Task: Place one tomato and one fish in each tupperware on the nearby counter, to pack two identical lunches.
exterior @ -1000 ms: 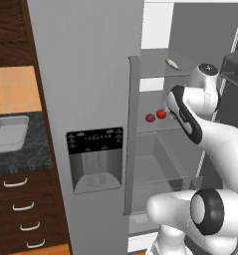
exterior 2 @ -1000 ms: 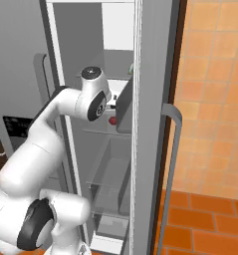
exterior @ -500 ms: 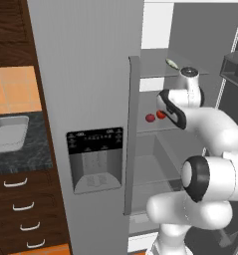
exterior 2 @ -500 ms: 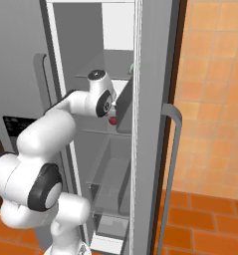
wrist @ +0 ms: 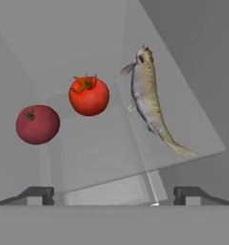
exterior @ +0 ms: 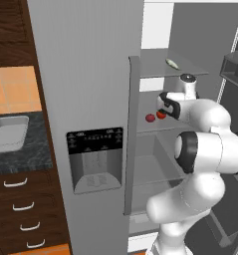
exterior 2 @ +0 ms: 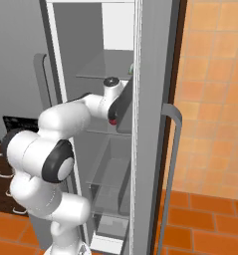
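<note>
Tomato (wrist: 88, 95) pickup comes first: our gripper (wrist: 113, 194) hangs wide apart before the fridge shelf (exterior: 170, 125), needing a forward reach.

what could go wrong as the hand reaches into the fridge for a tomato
1. The two tomatoes sit close together on the shelf; the open hand might nudge one and roll it off.
2. The fish lies on the shelf above them, which the hand could bump.
3. The arm is tucked by the fridge door, so pulling out may clip it.
</note>
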